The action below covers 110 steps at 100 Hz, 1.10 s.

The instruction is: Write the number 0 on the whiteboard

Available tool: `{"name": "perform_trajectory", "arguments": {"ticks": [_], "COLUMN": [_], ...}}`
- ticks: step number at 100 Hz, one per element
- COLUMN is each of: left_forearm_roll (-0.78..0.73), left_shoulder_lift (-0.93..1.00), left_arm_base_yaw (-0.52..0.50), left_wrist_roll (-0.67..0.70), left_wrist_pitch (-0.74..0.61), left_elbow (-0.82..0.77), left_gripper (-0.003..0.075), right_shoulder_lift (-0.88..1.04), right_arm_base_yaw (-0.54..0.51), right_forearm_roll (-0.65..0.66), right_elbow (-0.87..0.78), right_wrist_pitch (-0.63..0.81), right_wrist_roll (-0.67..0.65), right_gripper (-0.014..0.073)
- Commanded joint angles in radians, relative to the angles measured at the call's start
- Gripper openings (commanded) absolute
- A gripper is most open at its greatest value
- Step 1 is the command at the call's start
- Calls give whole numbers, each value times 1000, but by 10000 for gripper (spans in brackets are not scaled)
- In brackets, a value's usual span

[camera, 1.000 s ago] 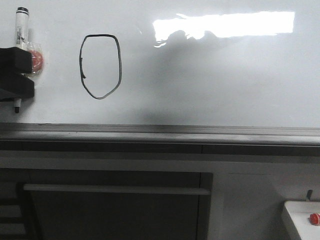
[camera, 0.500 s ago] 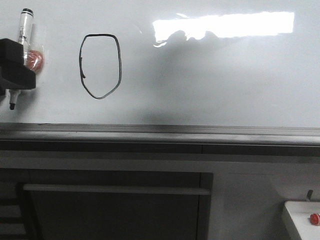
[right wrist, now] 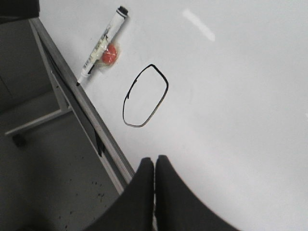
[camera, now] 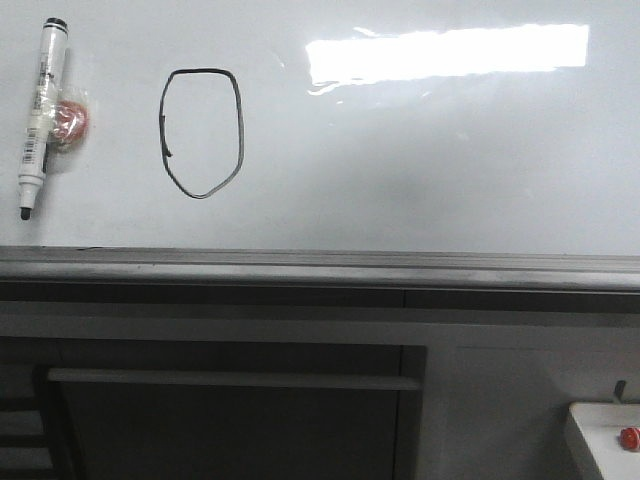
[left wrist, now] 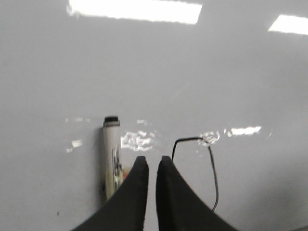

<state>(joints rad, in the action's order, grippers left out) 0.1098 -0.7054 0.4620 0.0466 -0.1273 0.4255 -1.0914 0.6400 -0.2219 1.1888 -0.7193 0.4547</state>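
The number 0 point(camera: 239, 130) is a thin black oval on the left part of the whiteboard point(camera: 450, 170). A white marker point(camera: 40, 110) with a black cap clings to the board left of it, tip down, beside a small orange-red blob point(camera: 70, 118). No gripper shows in the front view. My left gripper point(left wrist: 151, 159) hovers off the board to the left of the marker point(left wrist: 111, 154), fingers a thin slit apart and holding nothing. My right gripper point(right wrist: 155, 159) is shut and empty, well away from the number 0 point(right wrist: 167, 85) and the marker point(right wrist: 103, 43).
A grey metal tray edge point(camera: 320, 268) runs along the board's bottom. Below it is a dark cabinet front with a long bar handle point(camera: 230, 380). A white box point(camera: 600, 450) with a red button point(camera: 629, 437) sits at the lower right.
My left gripper, which was at the marker, has let go and drawn away to the left, out of the front view. The marker stays on the board, slightly tilted.
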Motion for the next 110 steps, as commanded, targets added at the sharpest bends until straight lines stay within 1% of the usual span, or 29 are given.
{"name": "perform_trajectory", "arguments": {"ticks": [1,7,19,25,37,45,54,66,110], "left_forearm_roll": [-73,-110,-165,-165,-167,-165,-163,-163,-163], "left_shoulder_lift": [95,153,269,324,405,431,436,436,436], "left_arm_base_yaw": [-5,-5,-5,-5,-5,-5,-5,-5,-5], "left_wrist_roll": [5,5,5,5,5,6,6,6,6], "left_wrist_pitch": [-66,-66,-65,-65,-65,-65,-65,-65,-65], "left_elbow": [13,-7,-74,-108,-163,-178,-181,-181,-181], "left_gripper": [-20,-20,-20,-20,-20,-20,-20,-20,-20], "right_shoulder_lift": [119,203,391,469,605,671,720,741,740], "right_arm_base_yaw": [-7,-7,-7,-7,-7,-7,-7,-7,-7], "right_forearm_roll": [3,3,23,23,23,23,23,23,23], "right_elbow": [-72,-163,-402,-516,-682,-748,-793,-814,-813], "right_wrist_pitch": [144,235,412,464,507,510,510,506,505], "right_wrist_roll": [-6,-6,-6,-6,-6,-6,-6,-6,-6], "right_gripper": [-55,-55,-55,-55,-55,-55,-56,-56,-56]}}
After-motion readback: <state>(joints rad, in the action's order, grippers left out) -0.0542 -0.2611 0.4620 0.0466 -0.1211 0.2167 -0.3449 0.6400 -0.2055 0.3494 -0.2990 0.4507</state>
